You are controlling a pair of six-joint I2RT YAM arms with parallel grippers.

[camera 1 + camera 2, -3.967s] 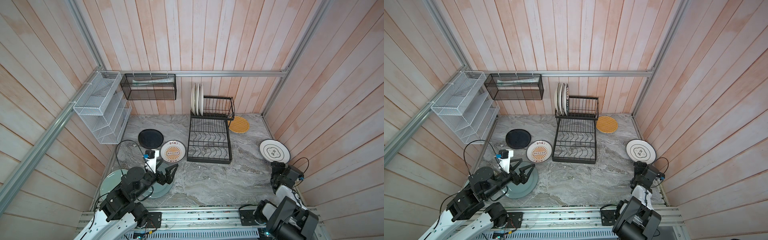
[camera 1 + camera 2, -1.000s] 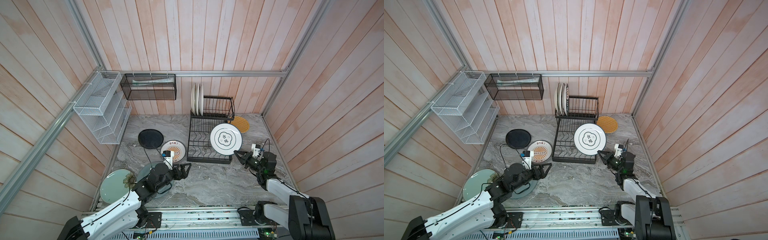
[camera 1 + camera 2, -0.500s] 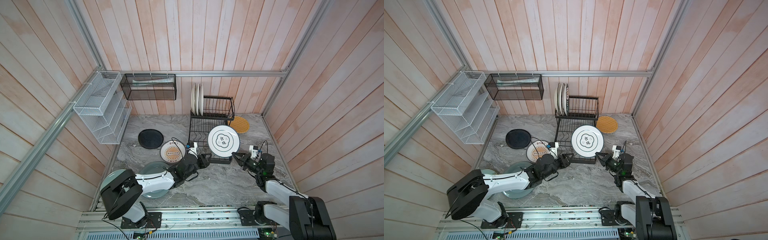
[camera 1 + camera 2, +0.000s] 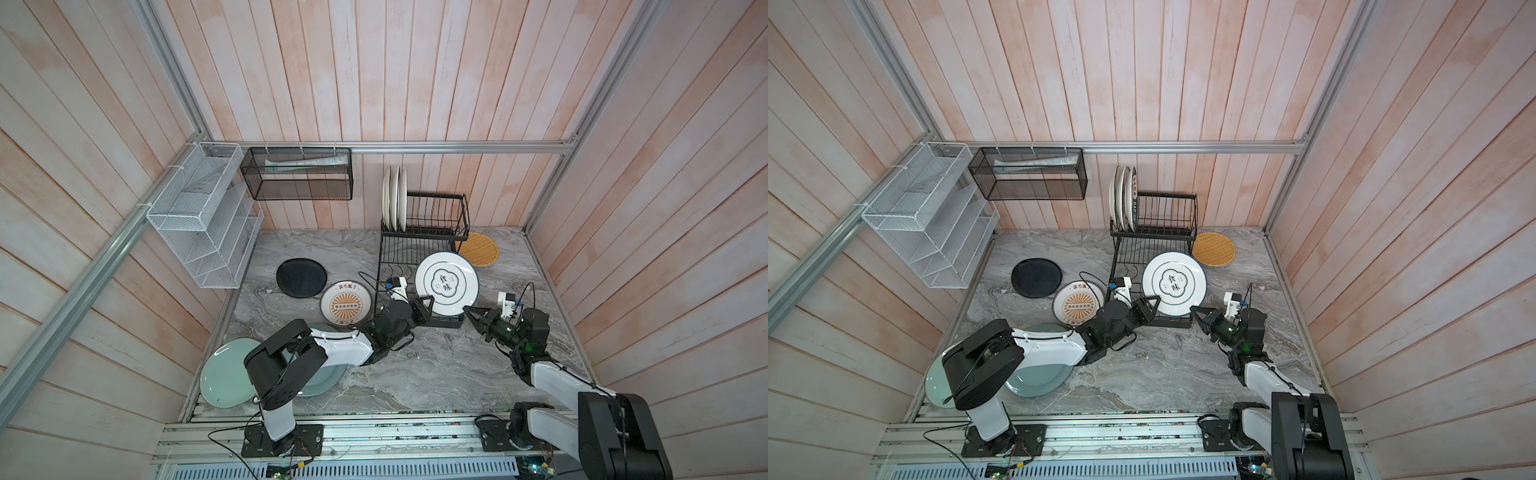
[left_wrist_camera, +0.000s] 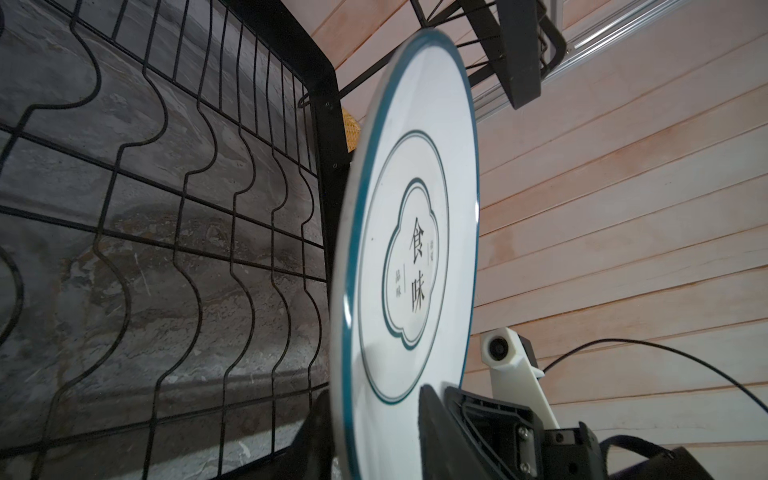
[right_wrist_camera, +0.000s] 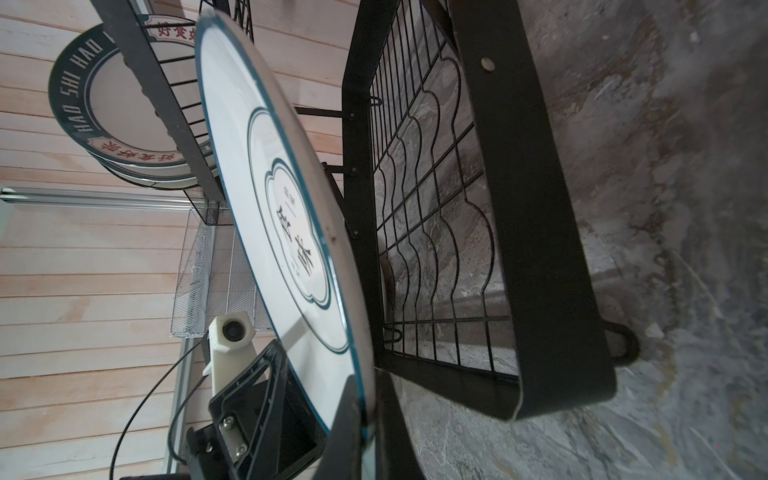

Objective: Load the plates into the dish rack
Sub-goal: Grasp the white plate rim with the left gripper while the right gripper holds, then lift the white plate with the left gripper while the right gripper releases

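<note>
While the teal-rimmed white plate (image 4: 446, 284) stands on edge over the lower tier of the dish rack (image 6: 532, 208), near that tier's front right corner, both arms meet at its lower rim. The printed face with two large characters is turned toward the robot and leans back slightly.

The right gripper (image 4: 468, 309) is clenched on the plate's lower right edge. In the right wrist view the rim runs down between its two dark fingers (image 6: 345, 436).

The left gripper (image 4: 428, 301) has reached across the middle to the lower left edge. In the left wrist view one finger (image 5: 432, 424) lies against the printed face and the other sits behind the plate, and it is still closing on the rim.

Whether the plate's bottom edge touches the wavy wires cannot be told.

Three plates (image 4: 1124, 199) stand upright in the rack's upper basket. On the marble table to the rack's left lie the sunburst plate (image 4: 345, 305) and the black plate (image 4: 301, 277). The woven yellow plate (image 4: 478, 249) lies behind the rack's right side, and the grey-blue plate (image 4: 1038, 378) lies under the left arm.
</note>
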